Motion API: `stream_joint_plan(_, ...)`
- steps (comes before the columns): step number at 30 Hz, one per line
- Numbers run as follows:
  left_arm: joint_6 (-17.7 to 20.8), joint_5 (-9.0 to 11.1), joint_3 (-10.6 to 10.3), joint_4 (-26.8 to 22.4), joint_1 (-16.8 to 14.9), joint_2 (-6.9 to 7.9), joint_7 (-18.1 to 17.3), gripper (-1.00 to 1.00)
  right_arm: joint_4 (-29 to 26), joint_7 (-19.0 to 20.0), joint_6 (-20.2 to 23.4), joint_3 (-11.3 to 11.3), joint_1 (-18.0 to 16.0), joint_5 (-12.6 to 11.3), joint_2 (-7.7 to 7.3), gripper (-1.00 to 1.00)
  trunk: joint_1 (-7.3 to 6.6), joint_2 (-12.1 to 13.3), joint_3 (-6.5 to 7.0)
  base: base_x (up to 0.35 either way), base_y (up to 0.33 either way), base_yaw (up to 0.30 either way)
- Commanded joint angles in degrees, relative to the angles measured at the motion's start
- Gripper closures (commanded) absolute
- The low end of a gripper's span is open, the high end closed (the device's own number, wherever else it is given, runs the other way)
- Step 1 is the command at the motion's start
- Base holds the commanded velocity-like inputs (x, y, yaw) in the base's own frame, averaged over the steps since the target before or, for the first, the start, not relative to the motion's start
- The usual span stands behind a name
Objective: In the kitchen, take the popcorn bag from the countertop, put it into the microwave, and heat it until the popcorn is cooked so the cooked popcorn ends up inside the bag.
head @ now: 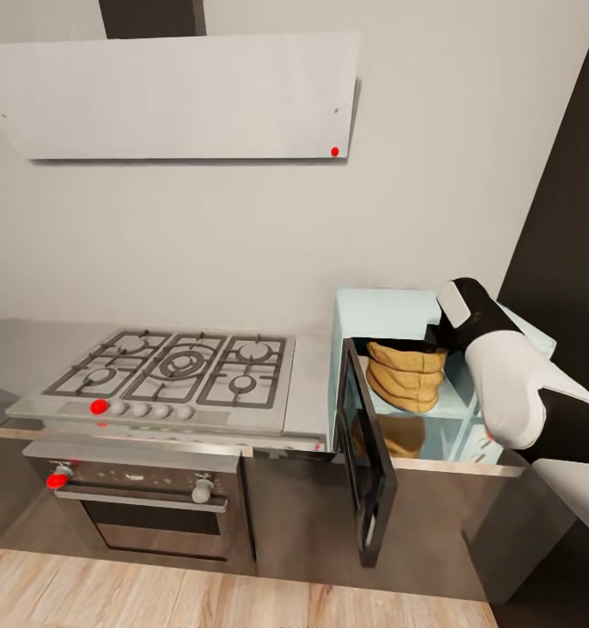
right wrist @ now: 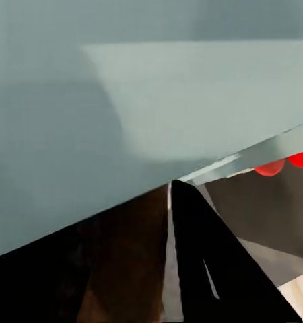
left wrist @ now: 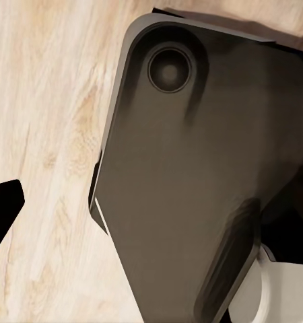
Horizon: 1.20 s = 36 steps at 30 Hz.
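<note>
Although the popcorn bag (head: 406, 375) already sits inside the microwave (head: 390, 316), just beside the right claw, whose jaw state cannot be told, the open door (head: 368, 458) and heating remain.

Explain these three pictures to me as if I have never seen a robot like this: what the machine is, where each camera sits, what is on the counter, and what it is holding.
This is a simulated wheeled robot with two arms, steered by a person. The large picture comes from its head camera, looking down at a kitchen. The other two come from cameras near each arm's tool.

On the grey countertop sit a gas hob and a pale blue microwave with its dark door swung open. A tan popcorn bag stands inside the microwave. Below the hob is a steel oven.

The black and white right arm reaches toward the microwave's opening; I cannot see its tool well enough to tell whether it grips the bag. The right wrist picture shows a pale blue surface up close.

The left wrist picture looks down at the wooden floor and a dark part of the robot's own body.
</note>
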Motion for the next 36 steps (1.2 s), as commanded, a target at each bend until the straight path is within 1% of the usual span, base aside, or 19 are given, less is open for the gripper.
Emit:
stream_joint_plan(1, -0.13, 0.11, 0.1, 0.01, -0.02, 0.0, 0.01, -1.0, -1.93, -0.07, -4.1, 0.08, -0.07, -0.36, -0.01, -1.0, 0.29, -0.01, -0.07, 0.0, 0.0, 0.0)
stream_joint_plan(9, -0.13, 0.11, 0.1, 0.01, -0.02, 0.0, 0.01, -1.0, -1.97, -0.08, -3.67, 0.08, -0.07, -0.11, -0.01, -1.0, 0.29, -0.01, -0.07, 0.0, 0.0, 0.0)
stream_joint_plan(12, -0.13, 0.11, 0.05, 0.01, -0.02, 0.0, 0.01, -1.0, -2.78, -0.08, -1.47, 0.08, -0.07, -0.09, -0.01, -1.0, 0.29, -0.01, -0.07, 0.0, 0.0, 0.0)
stream_joint_plan(13, -0.13, 0.11, 0.03, 0.01, -0.02, 0.0, 0.01, -1.0, -3.67, -0.08, -0.06, 0.08, -0.07, -0.09, -0.01, -1.0, 0.29, -0.01, -0.07, 0.0, 0.0, 0.0)
stream_joint_plan(16, -0.13, 0.11, 0.0, 0.01, -0.02, -0.05, 0.01, -1.0, -7.0, -0.08, 0.03, 0.08, -0.07, -0.09, 0.06, -1.0, 0.29, -0.01, -0.07, -0.024, 0.0, 0.0)
stream_joint_plan(23, -0.13, 0.02, 0.1, 0.01, -0.02, -0.14, 0.08, -1.0, -8.26, 0.07, 0.03, -0.02, -0.07, -0.34, 0.02, -1.0, 0.29, -0.01, -0.07, -0.288, 0.0, 0.0)
stream_joint_plan(25, -0.13, 0.02, 0.1, 0.01, -0.02, -0.13, 0.06, -1.0, -10.27, 0.16, 0.03, -0.08, -0.07, -0.87, 0.18, -1.0, 0.29, -0.01, -0.07, -0.325, 0.0, 0.0)
stream_joint_plan(27, -0.13, 0.02, 0.1, 0.01, -0.02, -0.15, 0.06, -1.0, -10.75, 0.16, 0.03, -0.09, -0.07, -1.0, 0.24, -1.0, 0.29, -0.01, -0.07, -0.306, 0.0, 0.0)
stream_joint_plan(34, -0.13, 0.02, 0.1, 0.01, -0.02, -0.11, 0.06, -1.0, -10.64, 0.18, 0.03, -0.06, 0.08, -1.08, 0.24, -1.0, 0.29, -0.01, -0.07, -0.24, 0.0, 0.0)
stream_joint_plan(36, -0.13, 0.02, 0.1, 0.01, -0.02, -0.11, 0.09, -1.0, -10.96, 0.67, 0.03, -0.03, 1.54, -1.0, 0.16, -1.0, 0.29, -0.01, -0.07, -0.163, 0.0, 0.0)
